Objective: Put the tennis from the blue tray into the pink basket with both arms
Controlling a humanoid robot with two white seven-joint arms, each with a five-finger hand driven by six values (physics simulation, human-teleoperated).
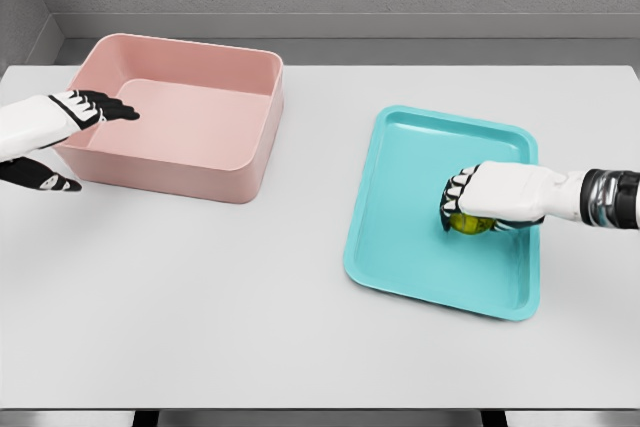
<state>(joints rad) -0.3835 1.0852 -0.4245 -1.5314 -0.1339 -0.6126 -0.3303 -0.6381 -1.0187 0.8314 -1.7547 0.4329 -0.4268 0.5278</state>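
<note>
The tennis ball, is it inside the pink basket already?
No, the tennis ball sits on the blue tray under the right hand; the pink basket holds nothing.

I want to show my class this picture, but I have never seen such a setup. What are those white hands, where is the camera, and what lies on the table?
This is a computer simulation of a humanoid robot, seen from a camera on its head, looking down at a white table. The white arms are its own. The right hand reaches in from the right and curls over a yellow-green tennis ball, which lies in a blue tray. The left hand, fingers spread and holding nothing, waits at the left side of an empty pink basket. The ball looks gripped but not lifted.
</note>
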